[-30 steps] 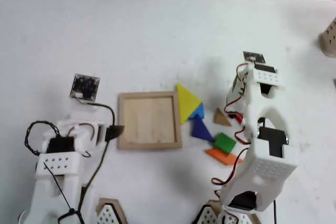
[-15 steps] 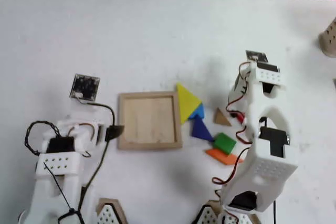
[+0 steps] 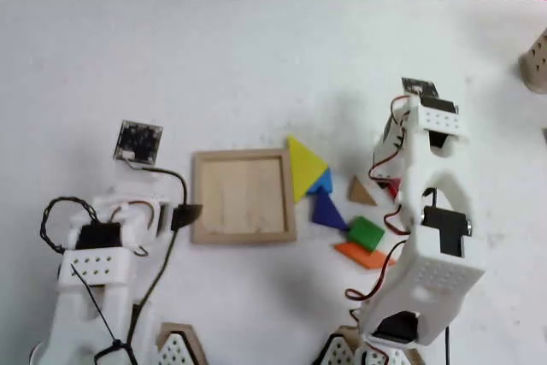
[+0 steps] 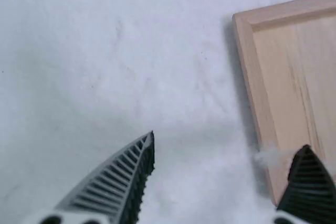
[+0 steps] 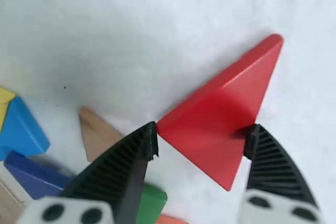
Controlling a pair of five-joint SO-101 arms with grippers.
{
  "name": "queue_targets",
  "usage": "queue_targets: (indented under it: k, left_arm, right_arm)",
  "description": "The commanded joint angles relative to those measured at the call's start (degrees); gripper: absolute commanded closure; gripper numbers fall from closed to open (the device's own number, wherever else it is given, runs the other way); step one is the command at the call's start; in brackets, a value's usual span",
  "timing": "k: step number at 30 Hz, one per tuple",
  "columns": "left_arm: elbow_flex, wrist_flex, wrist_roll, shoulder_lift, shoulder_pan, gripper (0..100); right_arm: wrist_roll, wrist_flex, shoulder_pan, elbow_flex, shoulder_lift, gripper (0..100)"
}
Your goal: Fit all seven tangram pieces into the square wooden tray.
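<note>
Right gripper [image 5: 202, 136]: jaws apart, 1 on each side of the red triangle [image 5: 220, 111], tips at its edges. Whether they press on it cannot be told. The piece lies flat on the white table [image 3: 256, 57], well apart from the tray.

Left gripper [image 4: 226, 161]: jaws apart, holding nothing, low over the table at the outer side of the square wooden tray [image 4: 247, 51]. 1 finger sits over the tray's rim near a corner.

Location of pieces: all lie loose on the table, on the side of the tray facing the right arm.
- The yellow triangle [image 3: 303, 168] rests against the tray's rim.
- The light blue triangle [image 3: 321, 182] touches it.
- The dark blue triangle [image 3: 327, 209] sits just beside those.
- The tan wooden triangle [image 3: 361, 191] lies alone between that cluster and the red triangle.
- The green square [image 3: 366, 232] overlaps or abuts the orange piece [image 3: 363, 255]. The orange piece's outline is partly hidden and looks like a parallelogram.

Progress: the tray floor is bare, with 0 of 7 pieces seated and 7 left to place. In my judgement the step in hand is the pickup of the red triangle, the 1st piece.

Count:
- 1 tray
- 5 triangles (red, yellow, light blue, dark blue, tan)
- 1 square
- 1 orange piece
- 7 pieces in total
- 2 arms
</note>
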Motion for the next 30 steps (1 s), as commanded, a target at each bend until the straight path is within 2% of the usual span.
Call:
queue_targets:
  k: [1, 11, 16, 26, 30]
  left_arm:
    - [-0.53, -0.79, -0.44, -0.31, 0.75, 61]
    - [-0.53, -0.79, -0.44, -0.31, 0.75, 61]
    - [-0.53, -0.7, -0.44, -0.31, 0.75, 61]
    - [-0.53, -0.62, -0.44, -0.31, 0.75, 61]
    - [-0.53, -0.62, -0.44, -0.31, 0.75, 61]
  right_arm:
    - [-0.7, 0.57, 0.57, -2.29, -1.27, 73.8]
    - [-0.26, -1.1, -0.13, -2.2, -0.66, 73.0]
    - [1.32, -1.8, -0.13, -0.79, -0.66, 63.9]
    - [2.02, -3.56, -0.13, 1.58, -0.66, 68.9]
    - [-2.11, -4.18, -0.22, 1.14, -0.66, 67.6]
